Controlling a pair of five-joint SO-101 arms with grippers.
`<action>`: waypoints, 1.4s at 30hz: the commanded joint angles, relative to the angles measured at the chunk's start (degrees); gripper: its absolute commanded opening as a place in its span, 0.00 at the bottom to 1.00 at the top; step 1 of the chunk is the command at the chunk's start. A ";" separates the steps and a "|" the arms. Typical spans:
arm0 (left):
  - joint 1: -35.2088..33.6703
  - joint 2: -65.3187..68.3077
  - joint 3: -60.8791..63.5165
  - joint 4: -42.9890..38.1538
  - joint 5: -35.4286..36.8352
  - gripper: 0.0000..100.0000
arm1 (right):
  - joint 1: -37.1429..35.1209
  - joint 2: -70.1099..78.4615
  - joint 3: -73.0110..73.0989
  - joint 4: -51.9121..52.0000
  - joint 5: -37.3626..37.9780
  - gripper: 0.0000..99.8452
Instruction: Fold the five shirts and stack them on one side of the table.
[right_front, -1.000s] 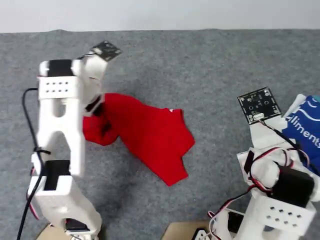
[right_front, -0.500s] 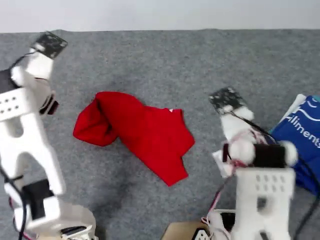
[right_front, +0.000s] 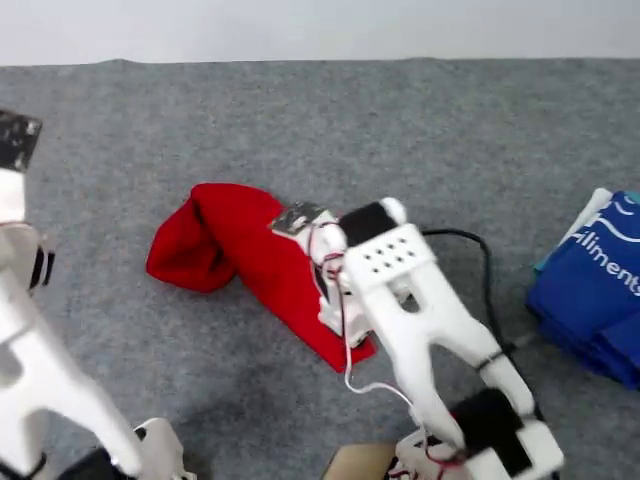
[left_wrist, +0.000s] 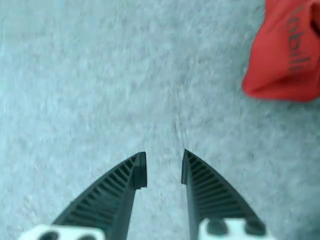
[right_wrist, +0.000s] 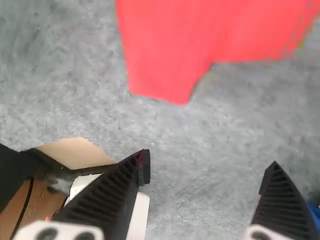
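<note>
Red shirt (right_front: 230, 240) lies crumpled mid-tabletop (right_front: 450, 150). Right jaws wide apart near its near corner. Left jaws slightly apart, left of it. Blue folded shirts (right_front: 595, 295) at right edge.

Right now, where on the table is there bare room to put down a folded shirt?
Widest: the far strip of table, from its far edge to the red shirt. Narrower, crossed by a black cable: the patch between the right arm and the blue stack. Crowded: the middle, where that arm hangs over the red shirt.
</note>
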 joint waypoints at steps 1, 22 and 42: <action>-2.20 -5.10 4.35 -0.79 0.18 0.12 | -1.63 4.18 -4.40 -1.27 -0.53 0.34; -3.43 -9.14 17.89 -17.76 0.18 0.12 | -8.40 19.38 -5.01 -15.43 -5.36 0.34; -2.46 -9.41 20.70 -20.48 0.18 0.12 | -7.69 19.74 10.46 -26.51 -5.01 0.16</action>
